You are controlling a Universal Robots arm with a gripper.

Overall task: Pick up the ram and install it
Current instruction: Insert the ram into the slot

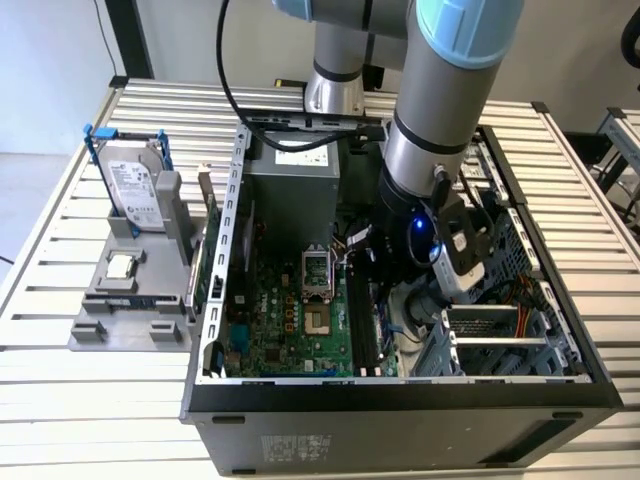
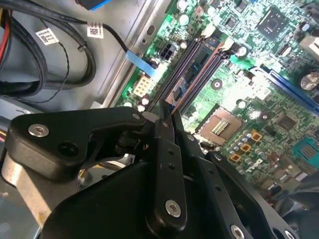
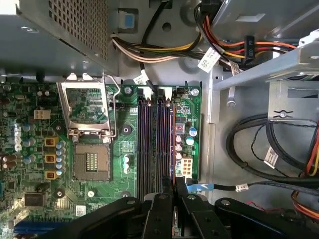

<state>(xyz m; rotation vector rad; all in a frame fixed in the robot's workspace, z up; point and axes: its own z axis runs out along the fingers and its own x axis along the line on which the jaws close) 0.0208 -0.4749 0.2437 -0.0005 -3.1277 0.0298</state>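
My gripper (image 3: 174, 188) hangs low inside the open computer case (image 1: 400, 395), over the black memory slots (image 3: 144, 144) of the green motherboard (image 1: 285, 320). Its black fingers (image 2: 164, 124) stand close together, shut on the ram (image 3: 172, 144). I see the ram edge-on as a thin dark strip running along the slot nearest the drive cage. In the second wrist view the ram (image 2: 197, 64) shows as a dark blue band between the slot rails. I cannot tell whether it is seated in the slot. In the exterior view the arm's wrist (image 1: 420, 240) covers the fingers.
An open CPU socket (image 3: 89, 114) lies beside the slots. The grey power supply (image 1: 295, 185) stands at the back, with cable bundles (image 3: 259, 149) and a drive cage (image 1: 510, 330) on the exterior view's right. Outside the case, a hard drive (image 1: 135, 185) stands on a grey fixture (image 1: 130, 320).
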